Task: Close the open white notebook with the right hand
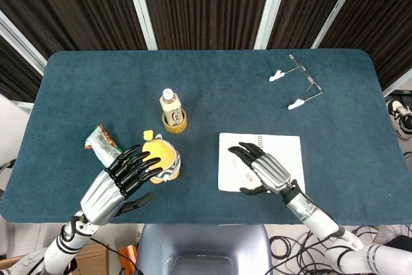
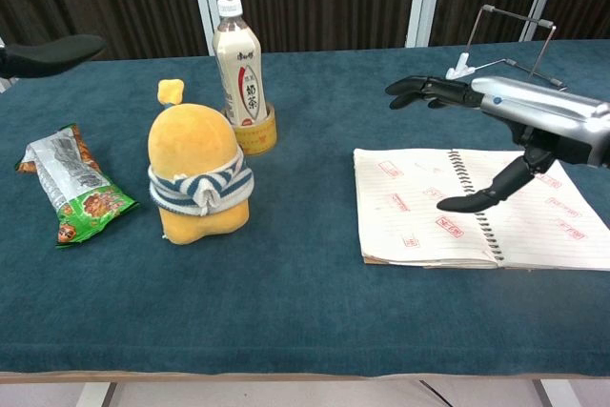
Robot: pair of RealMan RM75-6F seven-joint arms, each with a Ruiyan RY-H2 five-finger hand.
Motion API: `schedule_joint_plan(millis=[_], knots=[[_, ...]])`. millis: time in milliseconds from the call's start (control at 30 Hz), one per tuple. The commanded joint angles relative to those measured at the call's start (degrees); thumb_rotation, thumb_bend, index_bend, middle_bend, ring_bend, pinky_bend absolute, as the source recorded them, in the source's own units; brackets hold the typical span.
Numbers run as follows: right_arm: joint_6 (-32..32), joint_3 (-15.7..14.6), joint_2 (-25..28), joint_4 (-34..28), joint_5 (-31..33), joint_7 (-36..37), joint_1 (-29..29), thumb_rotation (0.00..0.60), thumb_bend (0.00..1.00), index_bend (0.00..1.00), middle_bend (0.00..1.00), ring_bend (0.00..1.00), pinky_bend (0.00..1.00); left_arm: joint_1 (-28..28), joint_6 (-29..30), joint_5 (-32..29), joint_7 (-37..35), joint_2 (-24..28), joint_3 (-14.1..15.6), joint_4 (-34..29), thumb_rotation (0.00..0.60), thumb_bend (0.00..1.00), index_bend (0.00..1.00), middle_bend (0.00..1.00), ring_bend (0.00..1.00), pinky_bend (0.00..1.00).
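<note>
The white spiral notebook [image 1: 286,149] lies open and flat near the table's front right, with red stamps on its pages [image 2: 410,202]. My right hand [image 1: 264,169] hovers over it, fingers spread and stretched forward, holding nothing. In the chest view the right hand [image 2: 515,116] is above the spiral binding, its thumb pointing down close to the left page. My left hand [image 1: 125,178] is open at the front left, raised beside the yellow plush toy [image 1: 166,156], gripping nothing.
A yellow plush toy [image 2: 195,173] with a striped scarf stands left of centre. Behind it a drink bottle [image 2: 238,50] sits in a roll of yellow tape. A green snack packet [image 2: 71,183] lies at the left. A wire stand [image 1: 297,85] rests at the back right of the blue table [image 1: 212,75].
</note>
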Motion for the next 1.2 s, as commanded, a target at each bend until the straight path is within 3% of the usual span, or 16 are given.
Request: schedule_joint_plan(millis=[33,167,367,467,633,767,1200], knots=[[-0.31,-0.55,0.26,-0.31,0.24,-1.19,0.32,0.6,0.09,0.02,0.09,0.02,0.11,0.05,0.55,0.09,0.58,-0.26,0.37,0.15,0.6,0.24,0.21,0.2,0.16,0.14],[2.79,-0.38,2.06,-0.88,0.49,-3.02,-0.9,0.6,0.09,0.01,0.09,0.02,0.11,0.99,0.9,-0.94,2.04,0.67,1.15,0.01,0.6,0.24,0.21,0.2,0.16,0.14],[11.05,-1.63,10.39,-2.93,0.53,-8.11,-6.54,0.6,0.09,0.03,0.09,0.02,0.11,5.35,-1.23,-7.92,6.3,4.98,4.02,-1.07,0.6,0.24,0.21,0.2,0.16,0.14],[13.68,-3.31,13.56,-2.43,0.26,-9.87,-9.33,0.6,0.09,0.02,0.09,0.02,0.12,7.46,-3.9,-13.55,6.96,7.5,5.72,-1.9,0.6,0.24,0.2,0.2,0.15,0.13],[12.88,-6.9,16.1,3.07,0.04,-16.62,-12.35,0.6,0.09,0.03,0.09,0.03,0.13,9.91,-5.29,-19.74,6.35,9.15,6.81,-1.62,0.6,0.24,0.2,0.19,0.14,0.12],[12.6,-8.59,14.84,7.73,-0.22,-16.43,-13.87,0.6,0.09,0.1,0.09,0.03,0.14,11.3,-3.94,-21.04,5.67,8.68,6.9,-0.34,0.6,0.24,0.2,0.19,0.14,0.12],[9.86,-9.29,-0.34,31.33,-4.7,-8.6,-9.38,0.6,0.1,0.24,0.12,0.03,0.15,11.37,-3.9,-20.11,5.61,7.38,6.97,0.15,0.6,0.24,0.2,0.19,0.13,0.11]])
